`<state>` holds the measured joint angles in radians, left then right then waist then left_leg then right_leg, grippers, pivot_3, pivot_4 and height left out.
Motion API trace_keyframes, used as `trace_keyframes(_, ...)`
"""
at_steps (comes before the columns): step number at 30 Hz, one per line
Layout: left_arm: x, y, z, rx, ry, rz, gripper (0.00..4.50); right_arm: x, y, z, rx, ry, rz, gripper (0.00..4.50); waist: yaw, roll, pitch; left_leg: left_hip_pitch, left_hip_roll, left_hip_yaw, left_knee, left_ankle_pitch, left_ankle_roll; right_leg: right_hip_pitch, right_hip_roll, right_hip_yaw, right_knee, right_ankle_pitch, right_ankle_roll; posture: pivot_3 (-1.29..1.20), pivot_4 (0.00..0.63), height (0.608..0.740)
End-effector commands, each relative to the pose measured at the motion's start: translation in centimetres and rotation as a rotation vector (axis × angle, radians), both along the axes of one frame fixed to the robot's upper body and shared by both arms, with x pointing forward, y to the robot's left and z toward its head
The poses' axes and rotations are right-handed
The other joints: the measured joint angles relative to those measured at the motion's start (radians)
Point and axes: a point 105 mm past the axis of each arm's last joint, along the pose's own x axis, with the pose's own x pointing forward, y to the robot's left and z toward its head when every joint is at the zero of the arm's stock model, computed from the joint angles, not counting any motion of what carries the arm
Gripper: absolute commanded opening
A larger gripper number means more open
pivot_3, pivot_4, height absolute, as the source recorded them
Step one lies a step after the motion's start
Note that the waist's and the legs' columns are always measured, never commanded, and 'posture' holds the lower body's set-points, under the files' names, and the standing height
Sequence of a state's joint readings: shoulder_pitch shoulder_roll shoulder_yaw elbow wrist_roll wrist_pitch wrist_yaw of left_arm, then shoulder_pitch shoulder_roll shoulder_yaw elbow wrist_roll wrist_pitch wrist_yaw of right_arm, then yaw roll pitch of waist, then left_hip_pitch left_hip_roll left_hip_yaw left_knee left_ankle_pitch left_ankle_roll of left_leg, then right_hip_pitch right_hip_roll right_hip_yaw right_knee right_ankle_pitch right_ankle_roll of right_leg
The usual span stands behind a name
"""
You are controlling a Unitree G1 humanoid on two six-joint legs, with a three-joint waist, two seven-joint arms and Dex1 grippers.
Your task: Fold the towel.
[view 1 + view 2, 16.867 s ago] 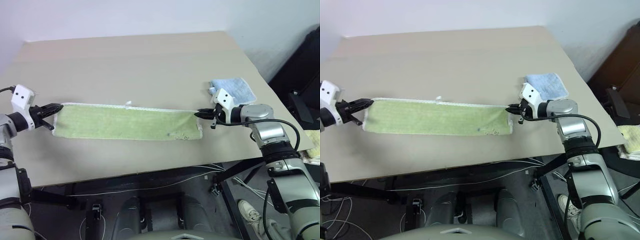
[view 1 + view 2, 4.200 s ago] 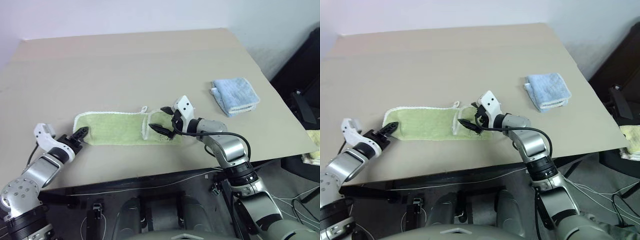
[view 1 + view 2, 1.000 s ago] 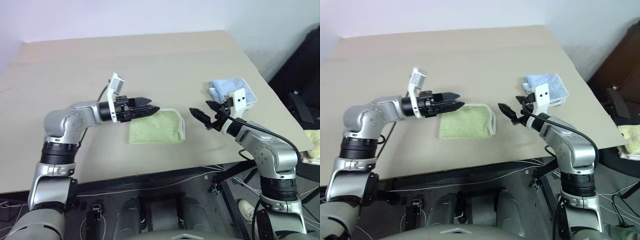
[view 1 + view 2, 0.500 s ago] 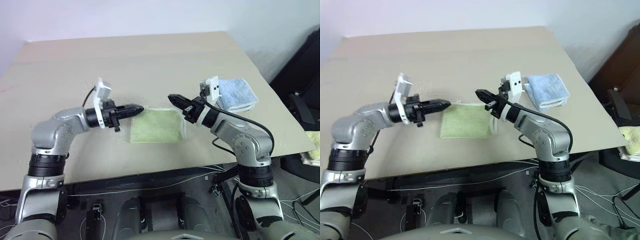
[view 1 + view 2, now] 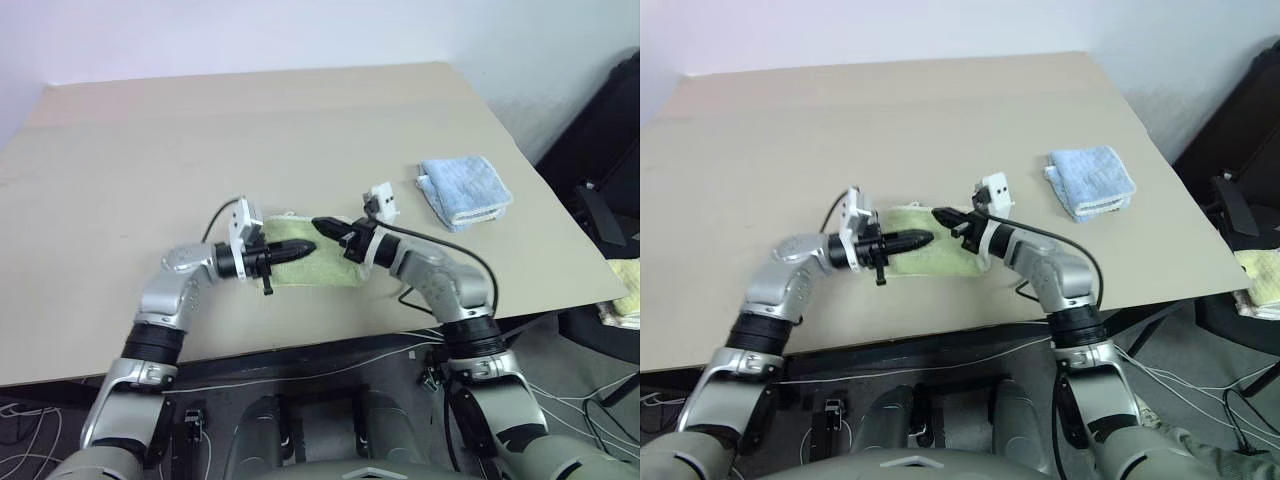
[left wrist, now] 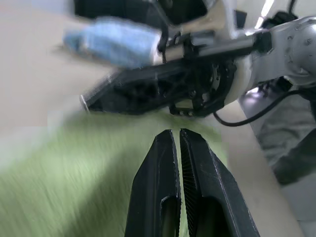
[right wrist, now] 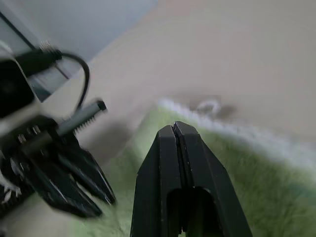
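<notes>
With the towel (image 5: pixel 305 262) already down to a small green pad near the front edge of the surface (image 5: pixel 150 160), the step in hand looks like pressing or flattening the last fold, not making a new one. From the left eye view, the left gripper (image 5: pixel 307 248) comes in from the left and the right gripper (image 5: pixel 322 226) from the right, tips close together over the towel's middle; neither lifts any cloth. The blue towel (image 5: pixel 465 190) sits well apart to the right, untouched.

Right eye view: same layout, left gripper (image 5: pixel 923 238) low over the pad, right gripper (image 5: pixel 944 216) at its far edge; whether either touches the cloth is hard to call.

Left wrist view: left fingers (image 6: pixel 158 163) pressed together, nothing pinched, green terry just beneath. The right gripper shows ahead of them, also closed.

Right wrist view: right fingers (image 7: pixel 195 158) pressed together and empty, over the towel by its white trim (image 7: pixel 232 131) and small loop (image 7: pixel 210 106).

Next move, as a judgement: either smooth the pad flat with shut fingers, or, if one more fold is wanted, spread the fingers, pinch an edge and carry it across. Layers could shift if the tips drag.
</notes>
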<state>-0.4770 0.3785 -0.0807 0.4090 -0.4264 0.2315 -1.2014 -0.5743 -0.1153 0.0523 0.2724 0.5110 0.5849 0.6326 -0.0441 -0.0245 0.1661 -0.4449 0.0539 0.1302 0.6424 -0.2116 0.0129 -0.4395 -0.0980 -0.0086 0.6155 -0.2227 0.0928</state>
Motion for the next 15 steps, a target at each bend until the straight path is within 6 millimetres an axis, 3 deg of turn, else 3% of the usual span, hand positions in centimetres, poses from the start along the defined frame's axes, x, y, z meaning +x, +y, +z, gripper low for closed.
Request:
trace_keyframes(1,0.2,0.7,-1.8,0.001,0.014,0.047,0.24,1.0,-0.6,-0.7,0.007,-0.008,-0.041,0.0,0.001,0.0,0.0,0.0,0.0,0.0,0.001,0.0,0.0,0.001,0.0,0.0,0.0,0.0,0.0,0.0,0.15,0.74)
trace_keyframes(8,0.7,1.0,-2.3,0.009,-0.015,0.107,0.24,1.2,-2.0,-3.8,-0.106,0.04,-0.045,0.0,0.0,0.003,-0.004,0.008,0.005,-0.002,0.004,-0.003,-0.002,0.01,0.0,-0.001,0.0,0.0,-0.002,0.0,0.15,0.74)
trace_keyframes(15,0.2,1.4,-1.4,0.016,-0.053,0.073,0.24,1.8,-1.7,-2.0,-0.128,-0.035,-0.03,0.0,-0.001,0.004,-0.007,0.012,0.007,-0.002,0.003,-0.003,-0.003,0.012,0.0,-0.001,-0.001,0.0,-0.002,0.0,0.15,0.74)
